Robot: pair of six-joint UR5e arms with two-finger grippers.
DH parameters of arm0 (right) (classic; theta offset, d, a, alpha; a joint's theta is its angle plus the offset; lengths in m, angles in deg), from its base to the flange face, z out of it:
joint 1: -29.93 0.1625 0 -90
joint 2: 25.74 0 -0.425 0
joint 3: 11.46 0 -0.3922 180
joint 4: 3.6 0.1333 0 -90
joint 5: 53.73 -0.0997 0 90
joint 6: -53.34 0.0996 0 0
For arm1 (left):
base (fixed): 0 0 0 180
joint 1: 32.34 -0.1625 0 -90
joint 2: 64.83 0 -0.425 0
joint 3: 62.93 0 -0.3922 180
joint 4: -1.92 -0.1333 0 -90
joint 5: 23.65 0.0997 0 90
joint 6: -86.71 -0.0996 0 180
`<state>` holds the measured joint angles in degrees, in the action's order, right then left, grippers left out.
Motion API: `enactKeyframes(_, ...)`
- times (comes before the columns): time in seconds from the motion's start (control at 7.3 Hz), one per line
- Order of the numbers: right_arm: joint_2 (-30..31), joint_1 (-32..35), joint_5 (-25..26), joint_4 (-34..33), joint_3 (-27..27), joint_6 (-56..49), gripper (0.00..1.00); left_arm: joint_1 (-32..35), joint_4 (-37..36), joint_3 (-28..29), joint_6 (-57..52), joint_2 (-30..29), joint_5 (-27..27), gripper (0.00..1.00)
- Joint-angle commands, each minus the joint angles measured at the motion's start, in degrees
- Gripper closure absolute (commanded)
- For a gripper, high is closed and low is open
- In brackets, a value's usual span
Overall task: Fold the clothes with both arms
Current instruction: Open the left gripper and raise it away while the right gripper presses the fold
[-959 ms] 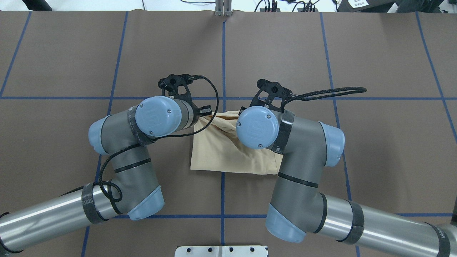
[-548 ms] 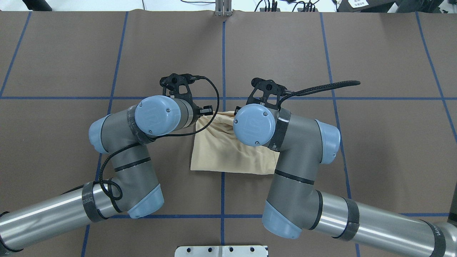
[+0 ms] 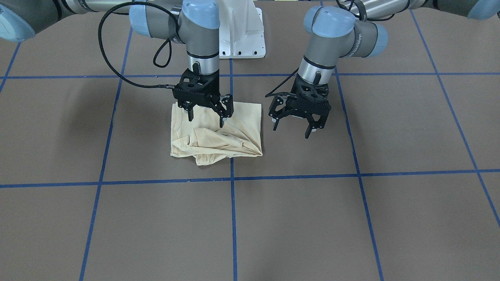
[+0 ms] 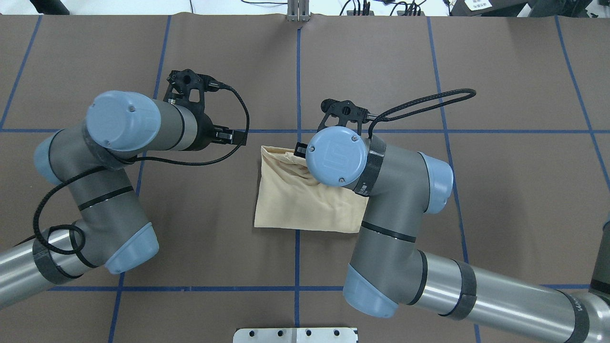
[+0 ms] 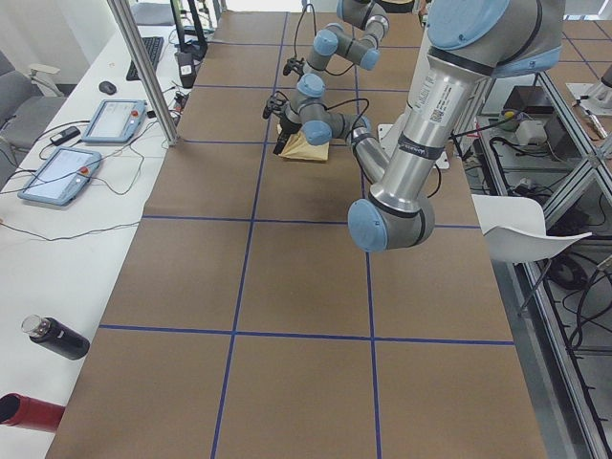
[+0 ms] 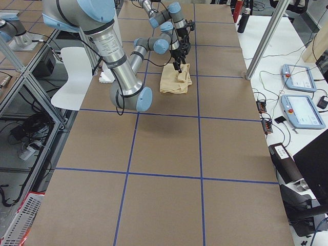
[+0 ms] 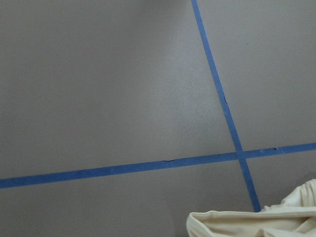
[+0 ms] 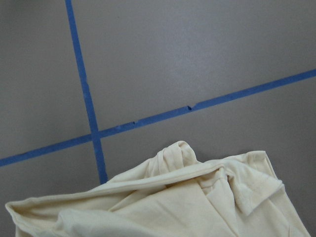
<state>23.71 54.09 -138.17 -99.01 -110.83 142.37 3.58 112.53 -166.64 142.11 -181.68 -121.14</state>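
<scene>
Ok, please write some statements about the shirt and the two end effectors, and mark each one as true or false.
1. The shirt lies on the table as a folded bundle. True.
2. The left end effector grips the shirt. False: it is open, over bare table beside the shirt.
3. The right end effector is over the shirt. True.
4. The right end effector is shut. False: its fingers stand apart.
5. The shirt is dark blue. False: it is pale cream-yellow.

Nothing legible here: a printed sticker (image 5: pixel 437 93) on the left arm (image 5: pixel 406 163) and pale lettering (image 3: pixel 358 37) on its grey elbow are too small to read.
</scene>
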Motion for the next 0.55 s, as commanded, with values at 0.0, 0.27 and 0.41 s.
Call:
enactKeyframes(0.0, -0.2, -3.2, 2.6, 0.0, 3.8, -0.1, 0.50, 0.7, 0.0, -1.2, -1.3, 1.3, -1.0, 0.00)
enactKeyframes(0.27, -1.9, -3.2, 2.6, 0.3, 7.9, -0.2, 0.57, 0.7, 0.0, -1.2, -1.0, 1.4, -1.0, 0.00)
enactKeyframes(0.41, -3.6, -3.1, 2.7, 0.4, 10.1, -0.3, 0.59, 0.7, 0.0, -1.2, -0.9, 1.4, -1.0, 0.00)
